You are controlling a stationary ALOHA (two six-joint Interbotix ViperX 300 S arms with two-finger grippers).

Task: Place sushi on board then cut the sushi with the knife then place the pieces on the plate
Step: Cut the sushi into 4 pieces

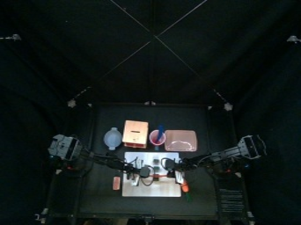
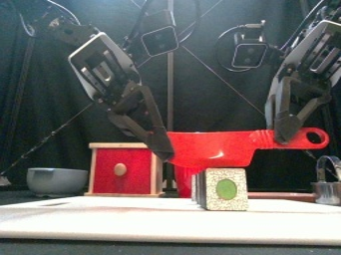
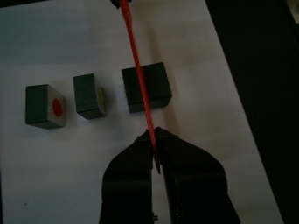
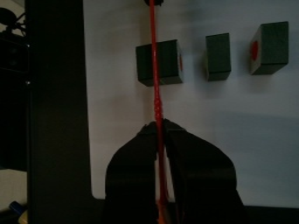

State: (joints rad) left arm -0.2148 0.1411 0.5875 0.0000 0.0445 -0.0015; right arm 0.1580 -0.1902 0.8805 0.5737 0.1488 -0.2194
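Currently both claws are clamped on the red knife: the left claw at the blade's tip, the right claw by the handle. The blade hangs just over the largest sushi block on the white board, two slices beside it. Uneven pressing could tip or skid that block. The pink tray holds no pieces yet; the bowl hides its contents.
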